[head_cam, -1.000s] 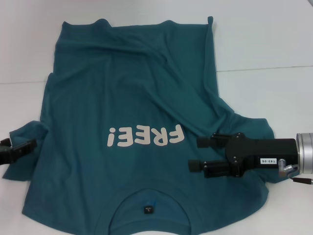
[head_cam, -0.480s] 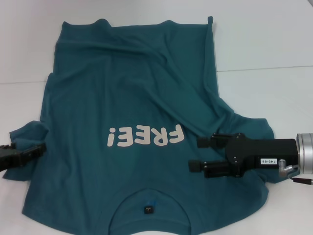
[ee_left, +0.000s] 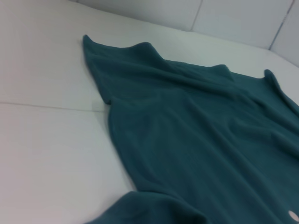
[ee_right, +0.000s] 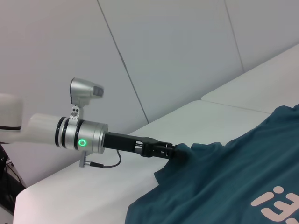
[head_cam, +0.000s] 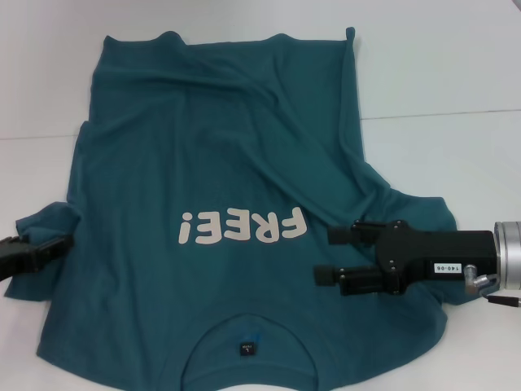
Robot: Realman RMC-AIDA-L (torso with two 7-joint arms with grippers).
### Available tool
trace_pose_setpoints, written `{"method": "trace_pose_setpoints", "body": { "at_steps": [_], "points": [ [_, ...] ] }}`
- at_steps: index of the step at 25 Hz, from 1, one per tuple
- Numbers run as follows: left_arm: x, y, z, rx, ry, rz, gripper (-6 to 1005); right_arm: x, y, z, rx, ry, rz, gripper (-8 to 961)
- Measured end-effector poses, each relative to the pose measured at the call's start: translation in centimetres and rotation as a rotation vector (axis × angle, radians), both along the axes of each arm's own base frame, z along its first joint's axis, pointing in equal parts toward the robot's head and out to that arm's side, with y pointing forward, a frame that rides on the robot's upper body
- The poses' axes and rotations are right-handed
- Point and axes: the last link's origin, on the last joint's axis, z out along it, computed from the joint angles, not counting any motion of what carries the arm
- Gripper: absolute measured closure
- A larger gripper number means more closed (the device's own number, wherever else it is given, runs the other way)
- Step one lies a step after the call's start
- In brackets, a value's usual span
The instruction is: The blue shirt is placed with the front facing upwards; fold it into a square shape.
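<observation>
Shirt [head_cam: 220, 163], teal-blue and short-sleeved, is lying spread front-up on a white table [head_cam: 440, 73], filling most of the head view. Its collar is sitting at the near edge, closest to the robot, and its hem is reaching toward the far side, so the cream "FREE!" lettering [head_cam: 242, 226] is reading upside down from the head camera. A small dark neck label [head_cam: 247, 349] is showing inside the collar. The cloth is rumpled rather than flat: long creases are running diagonally from the far hem down toward the right sleeve, and one far corner of the hem is poking up in a small point.

The right gripper [head_cam: 330, 255] is hovering low over the shirt near the right sleeve, just beside the end of the lettering, its arm coming in from the right edge. Its two black fingers are standing apart with a clear gap between them and are holding nothing.

The left gripper [head_cam: 59, 243] is sitting at the left sleeve, at the left edge of the head view. In the right wrist view it [ee_right: 174, 151] is pressing into the bunched sleeve cloth, with its fingertips buried in the fabric; whether they are closed on the sleeve, I cannot tell. The left wrist view is showing only the shirt [ee_left: 196, 135] stretching away over the table [ee_left: 42, 154], with a fold of sleeve at the near edge.
</observation>
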Motion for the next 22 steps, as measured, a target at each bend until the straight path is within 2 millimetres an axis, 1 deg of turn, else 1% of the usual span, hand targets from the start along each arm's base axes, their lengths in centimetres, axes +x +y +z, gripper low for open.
{"method": "trace_pose_setpoints", "body": {
  "at_steps": [4, 9, 12, 17, 22],
  "points": [
    [-0.14, 0.10, -0.02, 0.008, 0.007, 0.013, 235, 0.00, -0.03, -0.04, -0.002, 0.003, -0.001, 26],
    [-0.06, 0.18, -0.02, 0.007, 0.008, 0.011, 466, 0.02, -0.08, -0.12, -0.005, 0.005, -0.004, 26],
    [-0.03, 0.22, -0.02, 0.007, 0.009, 0.010, 708, 0.02, -0.08, -0.12, -0.005, 0.005, -0.004, 26],
    [-0.06, 0.23, -0.01, 0.008, 0.010, 0.012, 907, 0.04, -0.06, -0.12, -0.002, 0.006, -0.006, 26],
    [-0.23, 0.30, 0.53, 0.023, 0.029, 0.013, 948, -0.05, -0.04, -0.16, 0.002, 0.024, -0.012, 25]
  ]
}}
